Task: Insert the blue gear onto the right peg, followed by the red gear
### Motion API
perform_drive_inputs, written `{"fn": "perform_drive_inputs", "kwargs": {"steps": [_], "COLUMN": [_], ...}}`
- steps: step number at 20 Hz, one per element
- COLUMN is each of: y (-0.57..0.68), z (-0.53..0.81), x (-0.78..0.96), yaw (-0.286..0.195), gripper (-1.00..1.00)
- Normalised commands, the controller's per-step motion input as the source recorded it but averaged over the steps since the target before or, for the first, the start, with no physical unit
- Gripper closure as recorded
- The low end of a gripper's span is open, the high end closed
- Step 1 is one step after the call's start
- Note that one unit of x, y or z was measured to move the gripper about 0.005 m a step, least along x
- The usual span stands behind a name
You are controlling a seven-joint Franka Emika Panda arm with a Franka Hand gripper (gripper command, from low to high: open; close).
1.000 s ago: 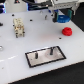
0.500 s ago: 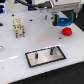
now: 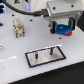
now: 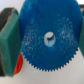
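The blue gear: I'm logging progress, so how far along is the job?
Done: the blue gear is picked up, gripped in the gripper above the table. In hand: carrying it toward the plate. Left: seating it on the right peg, which stands bare, then the red gear, visible just beyond the gripper.

blue gear point(image 4: 48, 39) fills the view, hole central; red gear point(image 4: 17, 67) peeks beside it.

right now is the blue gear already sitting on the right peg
No, the blue gear is up in the hand, clear of the right peg on the black-edged silvery plate below.
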Motion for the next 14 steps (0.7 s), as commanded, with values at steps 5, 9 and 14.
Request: {"fn": "perform_drive_inputs", "kwargs": {"steps": [5,9,14], "y": [-0.28,-0.21,-0.20], "z": [0.09,0.00,-0.02], "x": [0.68,0.53,0.41], "yaw": [0.000,0.000,0.000], "gripper": [1.00,1.00,1.00]}}
